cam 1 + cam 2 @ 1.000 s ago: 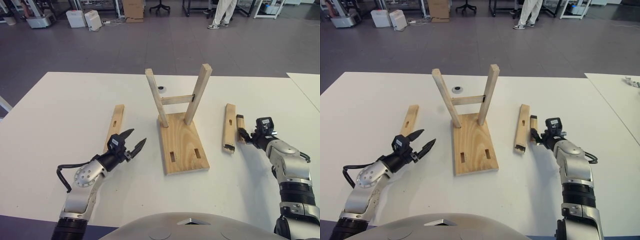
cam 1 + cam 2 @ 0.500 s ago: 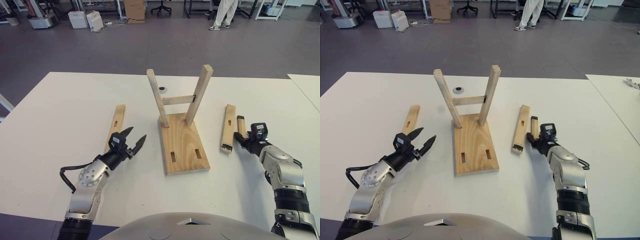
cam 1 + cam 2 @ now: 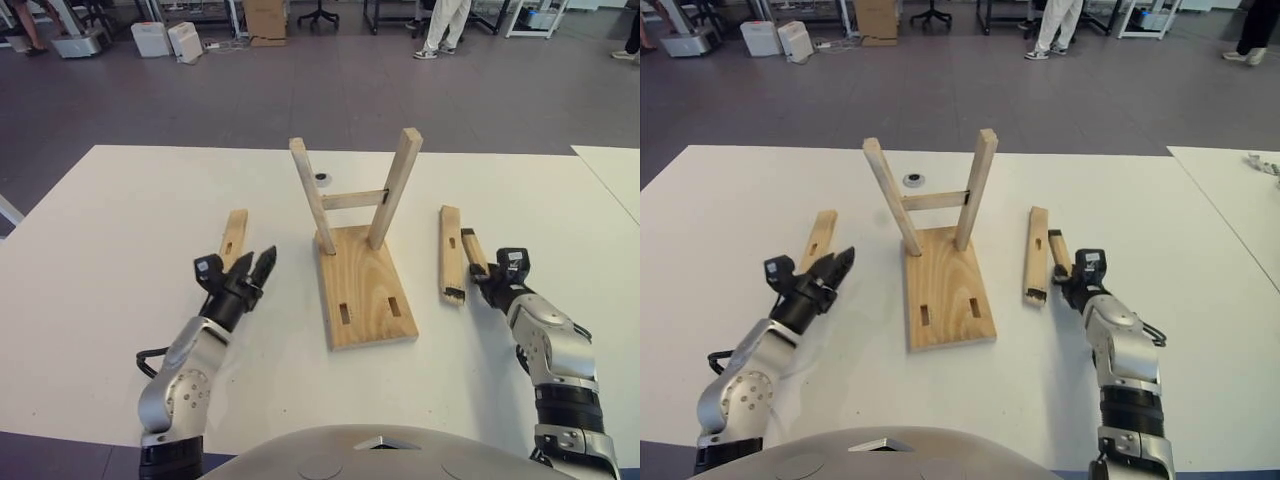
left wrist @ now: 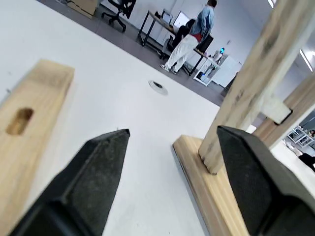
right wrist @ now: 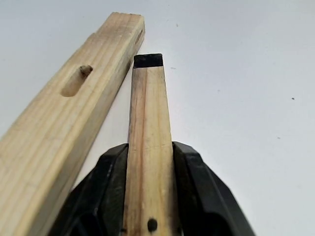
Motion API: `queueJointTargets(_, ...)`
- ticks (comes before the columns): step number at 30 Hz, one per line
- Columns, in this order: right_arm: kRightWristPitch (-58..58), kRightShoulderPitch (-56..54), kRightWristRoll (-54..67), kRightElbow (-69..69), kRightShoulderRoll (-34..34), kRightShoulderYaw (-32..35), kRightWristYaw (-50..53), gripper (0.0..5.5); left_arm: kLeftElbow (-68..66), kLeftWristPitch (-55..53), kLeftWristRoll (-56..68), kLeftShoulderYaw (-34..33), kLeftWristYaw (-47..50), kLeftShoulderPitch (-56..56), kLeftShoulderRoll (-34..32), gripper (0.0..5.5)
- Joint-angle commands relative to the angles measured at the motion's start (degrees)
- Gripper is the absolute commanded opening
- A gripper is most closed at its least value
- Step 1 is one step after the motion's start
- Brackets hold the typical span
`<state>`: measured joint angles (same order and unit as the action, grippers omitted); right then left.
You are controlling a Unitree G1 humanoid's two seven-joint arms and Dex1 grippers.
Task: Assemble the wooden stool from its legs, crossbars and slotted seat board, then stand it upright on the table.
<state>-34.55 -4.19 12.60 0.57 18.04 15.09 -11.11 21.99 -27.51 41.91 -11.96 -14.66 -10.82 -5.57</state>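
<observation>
The slotted seat board [image 3: 366, 287] lies flat mid-table, with two legs [image 3: 311, 196] standing in its far slots and a crossbar [image 3: 353, 199] joining them. One loose leg [image 3: 233, 235] lies left of the board, another [image 3: 449, 251] to its right. My left gripper [image 3: 258, 260] is open, low over the table just beside the left leg; its fingers [image 4: 93, 167] frame bare table. My right gripper [image 3: 484, 281] is shut on the near end of a short crossbar [image 5: 147, 123], which lies alongside the right leg [image 5: 69, 103].
A small round grommet [image 3: 321, 177] sits in the white table [image 3: 120, 210] behind the upright legs. Another table's corner [image 3: 615, 165] shows at the far right. Open floor lies beyond the far edge.
My left gripper has moved forward and turned to point more straight ahead. My right gripper, now shut on the short crossbar, has shifted slightly left, closer to the right leg.
</observation>
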Motion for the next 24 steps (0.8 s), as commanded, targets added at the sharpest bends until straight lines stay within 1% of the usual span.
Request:
queueJointTargets(1, 6.67, -19.46, 4.58, -5.30, 0.39, 4.21, 2.28, 1.32, 6.65, -3.74, 12.92, -6.29, 3.25, 12.35, -4.97, 3.27)
queueJointTargets(3, 10.51, -27.01, 5.89, -9.87, 0.54, 1.52, -0.66, 1.32, 9.88, -5.81, 21.52, -6.78, 7.59, 20.68, -6.36, 3.27)
queueJointTargets(5, 12.01, -30.42, 8.72, -13.42, 0.12, -0.47, -4.08, 1.32, 11.61, -6.96, 26.99, -5.84, 11.90, 26.33, -7.00, 3.27)
queueJointTargets(8, 10.21, -31.64, 15.46, -19.14, -1.51, -4.69, -9.80, 1.32, 11.87, -7.31, 32.42, -3.75, 17.26, 33.44, -6.79, 3.27)
queueJointTargets(10, 9.01, -30.07, 18.66, -21.61, -1.47, -8.33, -14.40, 1.32, 11.21, -7.53, 33.93, -2.21, 18.90, 36.82, -6.93, 3.27)
queueJointTargets(13, 8.51, -28.21, 20.80, -23.11, -0.36, -11.61, -19.28, 1.31, 10.36, -7.86, 35.20, -0.42, 20.42, 39.66, -7.32, 3.27)
queueJointTargets(16, 7.75, -27.29, 23.12, -23.98, 0.31, -13.51, -23.36, 1.31, 9.73, -7.99, 35.40, 0.93, 21.24, 40.95, -7.61, 3.27)
queueJointTargets(22, 8.11, -26.20, 22.44, -24.37, 1.52, -17.03, -27.26, 1.31, 9.75, -7.19, 36.80, 1.85, 21.58, 41.20, -7.53, 3.27)
queueJointTargets(24, 8.19, -26.17, 22.32, -24.49, 1.58, -17.53, -27.42, 1.31, 9.76, -6.70, 37.14, 1.98, 22.36, 41.34, -7.16, 2.93)
